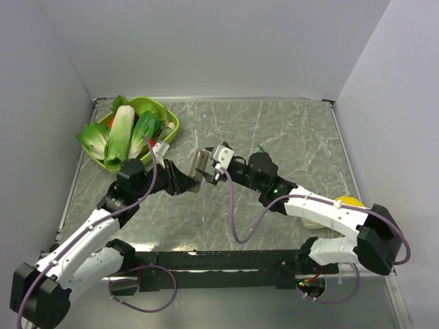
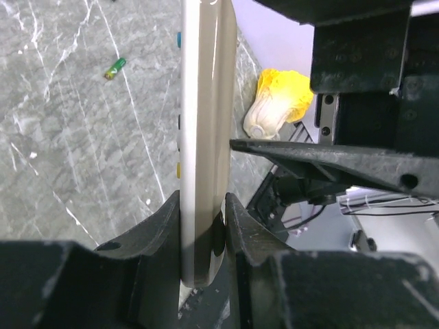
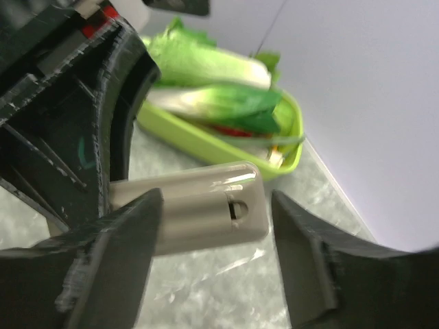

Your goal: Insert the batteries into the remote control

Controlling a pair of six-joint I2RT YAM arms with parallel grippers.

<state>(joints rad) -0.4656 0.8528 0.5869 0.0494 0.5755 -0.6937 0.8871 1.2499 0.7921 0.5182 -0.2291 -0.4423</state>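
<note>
My left gripper [image 2: 202, 212] is shut on the lower end of the remote control [image 2: 206, 137] and holds it up on edge above the table. The same remote [image 1: 199, 166] shows its grey-brown back in the top view. In the right wrist view its far end, with a small latch notch [image 3: 236, 207], lies between the jaws of my open right gripper [image 3: 216, 202]. There is hardly any gap to the right finger [image 3: 302, 247]. One small green battery [image 2: 114, 68] lies on the marble table, away from both grippers.
A lime-green tray [image 1: 170, 129] of leafy vegetables [image 1: 123, 133] stands at the back left, close behind the left arm. A yellow and cream lump [image 2: 278, 103] lies at the right, near the right arm's elbow. Walls enclose the table on three sides.
</note>
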